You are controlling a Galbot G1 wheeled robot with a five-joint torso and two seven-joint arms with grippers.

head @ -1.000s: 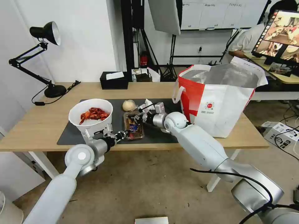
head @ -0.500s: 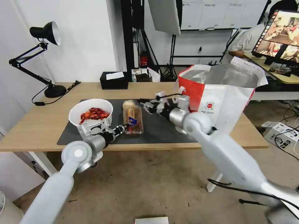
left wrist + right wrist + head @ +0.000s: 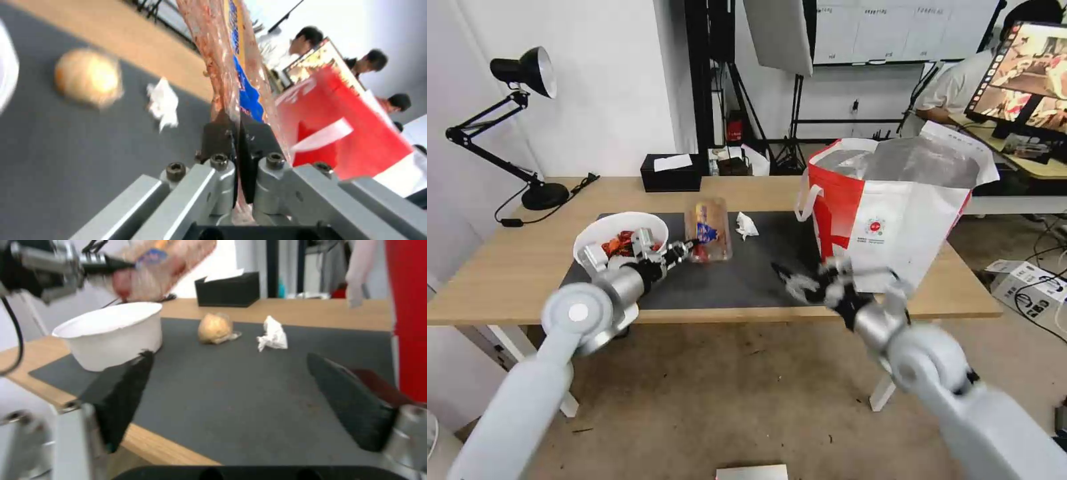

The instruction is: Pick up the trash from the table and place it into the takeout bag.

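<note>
Looking at your left gripper [image 3: 684,251] first: it's clamped tight on the tray [image 3: 710,230] edge and has lifted it off the mat [image 3: 727,283], up beside the bowl [image 3: 602,235]. Tissue [image 3: 746,225] and beige lump [image 3: 215,328] sit on the mat past the bowl. Your right gripper [image 3: 810,283] has backed off to the near edge, jaws wide, empty. Takeout bag [image 3: 894,213] is right of the bowl, so you've got a clear carry.

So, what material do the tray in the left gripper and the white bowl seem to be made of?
The food tray, pinched in the left gripper, looks like thin clear glossy plastic: contents show through. The white bowl looks matte, probably paper or foam; its smooth, dull wall leaves that open.
</note>
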